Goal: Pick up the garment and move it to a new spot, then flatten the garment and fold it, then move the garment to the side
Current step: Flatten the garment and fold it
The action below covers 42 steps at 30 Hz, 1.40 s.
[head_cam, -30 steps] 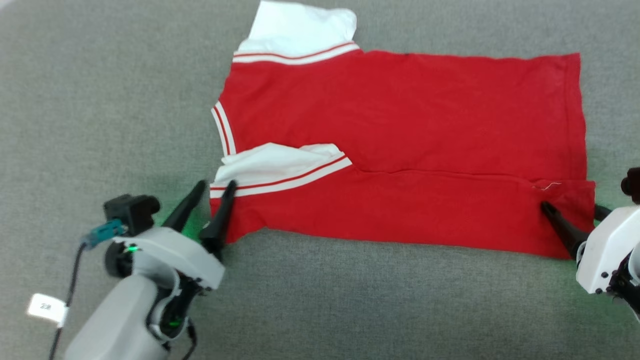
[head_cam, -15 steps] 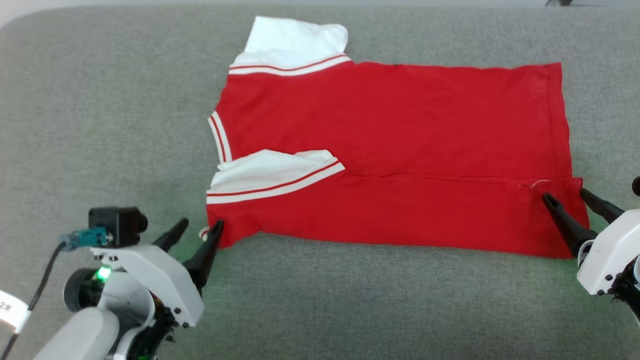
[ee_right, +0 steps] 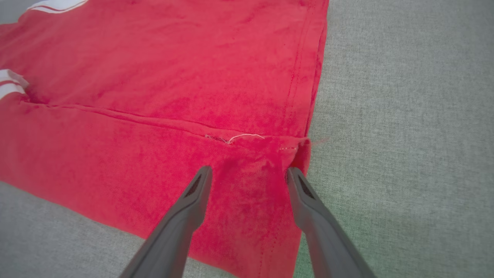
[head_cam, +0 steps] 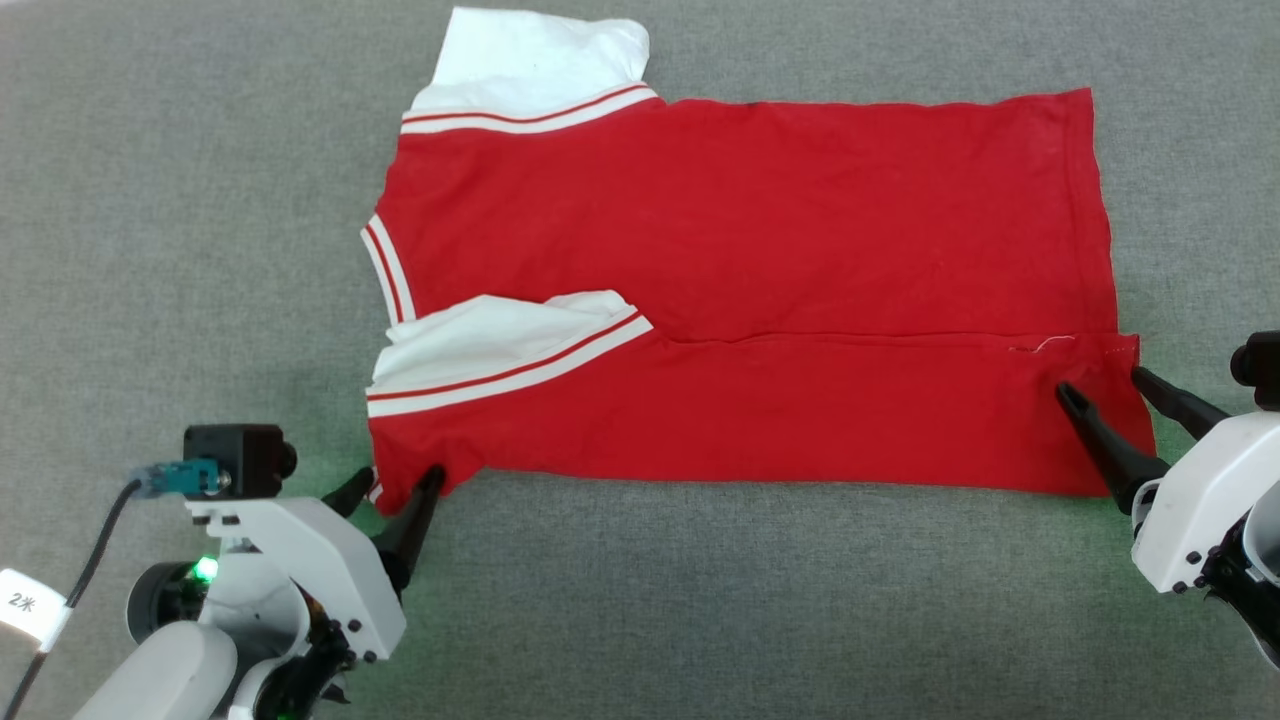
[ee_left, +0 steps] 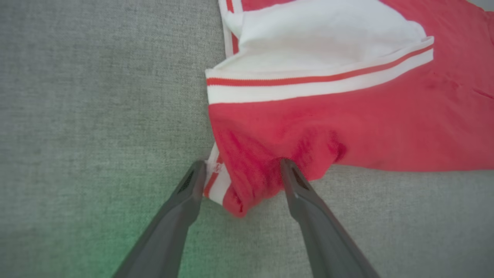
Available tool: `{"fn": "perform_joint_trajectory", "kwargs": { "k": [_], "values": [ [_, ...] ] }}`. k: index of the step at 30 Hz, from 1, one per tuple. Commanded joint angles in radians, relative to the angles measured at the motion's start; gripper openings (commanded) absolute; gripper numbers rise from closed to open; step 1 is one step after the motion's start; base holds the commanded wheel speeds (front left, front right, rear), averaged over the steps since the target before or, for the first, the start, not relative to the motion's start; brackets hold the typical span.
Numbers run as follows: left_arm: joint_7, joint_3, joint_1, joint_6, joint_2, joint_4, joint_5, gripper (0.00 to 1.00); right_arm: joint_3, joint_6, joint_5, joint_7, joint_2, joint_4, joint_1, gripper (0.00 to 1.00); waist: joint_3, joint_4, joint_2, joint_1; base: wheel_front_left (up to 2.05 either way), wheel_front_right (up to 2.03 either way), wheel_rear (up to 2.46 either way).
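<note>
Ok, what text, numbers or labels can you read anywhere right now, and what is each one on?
"2", then a character too blurred to read: on the white tag at the head view's lower left edge.
Small red mark on white trim at the garment's corner, left wrist view: too blurred to read.
Garment: no lettering readable on the face that lies up.
</note>
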Motion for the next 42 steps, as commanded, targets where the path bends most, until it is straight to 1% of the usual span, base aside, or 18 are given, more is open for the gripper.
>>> {"fn": "perform_joint_trajectory", "kwargs": {
  "k": [1, 4, 5, 6, 7, 8, 13, 16, 18, 24, 27, 32, 38, 39, 40, 42],
  "values": [
    [0.006, -0.002, -0.001, -0.006, -0.010, 0.013, -0.012, 1.00, 0.000, -0.001, 0.000, 0.004, -0.003, -0.007, -0.005, 1.00, 0.001, -0.001, 0.0000, 0.0000, 0.00, 0.00, 0.00],
    [0.011, -0.007, -0.006, -0.017, -0.019, 0.033, -0.022, 1.00, -0.003, -0.001, -0.002, 0.009, -0.004, -0.017, -0.003, 1.00, 0.003, -0.002, 0.0000, 0.0000, 0.00, 0.00, 0.00],
    [0.012, -0.009, -0.008, -0.022, -0.022, 0.038, -0.025, 0.95, -0.005, -0.001, -0.003, 0.011, -0.004, -0.019, -0.002, 1.00, 0.004, -0.002, 0.0000, 0.0000, 0.00, 0.00, 0.00],
    [0.014, -0.011, -0.008, -0.029, -0.025, 0.041, -0.029, 0.44, -0.006, -0.001, -0.004, 0.014, -0.004, -0.021, -0.002, 1.00, 0.004, -0.002, 0.0000, 0.0000, 0.00, 0.00, 0.00],
    [0.011, -0.011, -0.007, -0.035, -0.033, 0.042, -0.037, 0.03, -0.008, -0.001, -0.005, 0.014, -0.004, -0.023, -0.001, 1.00, 0.004, -0.002, 0.0000, 0.0000, 0.00, 0.00, 0.00],
    [0.009, -0.011, -0.007, -0.040, -0.037, 0.044, -0.041, 0.00, -0.010, -0.001, -0.007, 0.016, -0.005, -0.024, 0.001, 1.00, 0.003, -0.002, 0.0000, 0.0000, 0.00, 0.00, 0.00],
    [-0.002, -0.010, -0.004, -0.046, -0.042, 0.057, -0.045, 0.00, -0.016, -0.001, -0.011, 0.032, -0.017, -0.034, 0.005, 1.00, -0.014, -0.001, 0.0000, 0.0000, 0.00, 0.00, 0.00],
    [-0.009, -0.011, 0.001, -0.050, -0.049, 0.055, -0.047, 0.00, -0.017, -0.001, -0.021, 0.067, -0.041, -0.047, 0.016, 1.00, -0.026, 0.001, 0.0000, 0.0000, 0.00, 0.00, 0.00],
    [-0.014, -0.011, 0.002, -0.047, -0.051, 0.052, -0.046, 0.00, -0.011, -0.001, -0.022, 0.124, -0.065, -0.060, 0.034, 1.00, -0.032, 0.002, 0.0000, 0.0000, 0.00, 0.00, 0.00],
    [-0.018, -0.021, 0.008, -0.039, -0.062, 0.037, -0.039, 0.00, -0.006, -0.001, -0.019, 0.337, -0.145, -0.118, 0.072, 1.00, -0.034, 0.009, 0.0000, 0.0000, 0.00, 0.00, 0.00],
    [-0.019, -0.026, 0.001, -0.041, -0.068, 0.034, -0.039, 0.00, -0.009, -0.001, -0.008, 0.411, -0.158, -0.140, 0.062, 1.00, -0.029, 0.016, 0.0000, 0.0000, 0.00, 0.00, 0.00],
    [-0.019, -0.032, -0.023, -0.049, -0.079, 0.037, -0.034, 0.00, 0.018, -0.001, 0.002, 0.472, -0.153, -0.125, 0.029, 1.00, -0.010, 0.033, 0.0000, 0.0000, 0.00, 0.00, 0.00],
    [-0.023, -0.037, -0.051, -0.062, -0.093, 0.055, -0.034, 0.00, 0.061, -0.001, -0.004, 0.494, -0.170, -0.060, -0.009, 1.00, 0.018, 0.054, 0.0000, 0.0000, 0.00, 0.00, 0.00],
    [-0.024, -0.038, -0.056, -0.064, -0.096, 0.059, -0.033, 0.00, 0.066, -0.001, -0.002, 0.489, -0.171, -0.050, -0.015, 0.81, 0.022, 0.057, 0.0000, 0.0000, 0.00, 0.00, 0.00],
    [-0.025, -0.039, -0.059, -0.068, -0.098, 0.063, -0.033, 0.00, 0.074, -0.001, 0.002, 0.484, -0.171, -0.040, -0.018, 0.45, 0.023, 0.059, 0.0000, 0.0000, 0.00, 0.00, 0.00],
    [-0.026, -0.041, -0.065, -0.071, -0.101, 0.071, -0.034, 0.00, 0.089, -0.001, 0.013, 0.478, -0.178, -0.025, -0.023, 0.00, 0.025, 0.063, 0.0000, 0.0000, 0.00, 0.00, 0.00]
  ]
}}
